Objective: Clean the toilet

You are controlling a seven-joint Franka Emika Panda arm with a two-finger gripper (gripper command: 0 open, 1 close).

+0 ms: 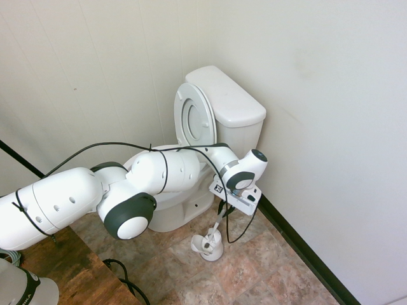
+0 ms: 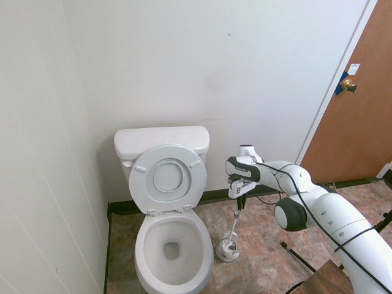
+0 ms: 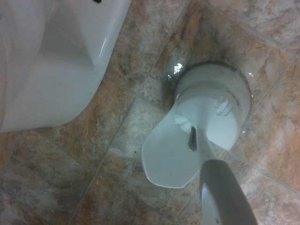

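Claw [image 2: 238,203] clenched on the toilet brush handle [image 2: 235,219], just above the white brush holder [image 2: 227,249] on the tiled floor [image 2: 263,257]. Toilet [image 2: 165,233] close beside, lid up. Part of a brand name readable on the robot's base.
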